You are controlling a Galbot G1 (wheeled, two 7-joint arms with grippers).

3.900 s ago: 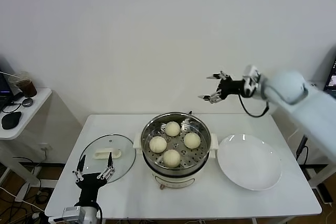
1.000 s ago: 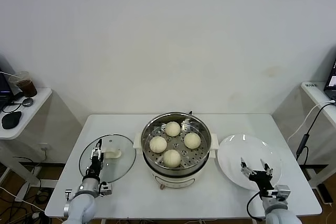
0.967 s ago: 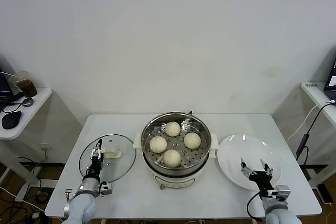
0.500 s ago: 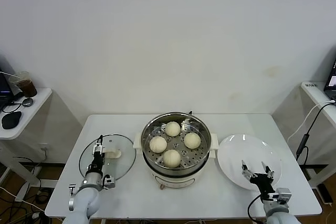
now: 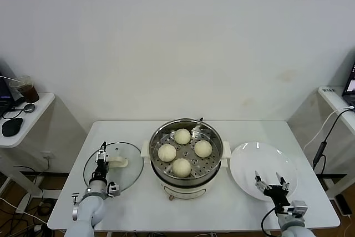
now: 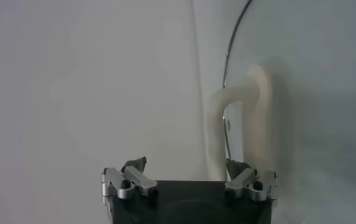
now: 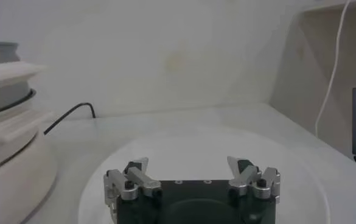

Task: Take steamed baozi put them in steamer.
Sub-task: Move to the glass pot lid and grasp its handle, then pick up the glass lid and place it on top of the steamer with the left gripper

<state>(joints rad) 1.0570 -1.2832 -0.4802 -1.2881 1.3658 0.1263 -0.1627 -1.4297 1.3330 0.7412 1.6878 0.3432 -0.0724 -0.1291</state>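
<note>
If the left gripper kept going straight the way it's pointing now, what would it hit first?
Most likely the white handle of the glass lid. The left gripper, open, points straight at it in the left wrist view. Depth is hard to judge, so it might skim the glass first.

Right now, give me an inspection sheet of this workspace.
Surface: white table.
Job's things: four baozi on the perforated tray inside the steamer.
Clutter: glass lid lying left of the steamer, bare plate right of it.
Grippers: left gripper open over the lid; right gripper open over the plate's near edge; neither holds anything.
Cables: black cord behind the steamer.
Surroundings: side table with a cup.
</note>
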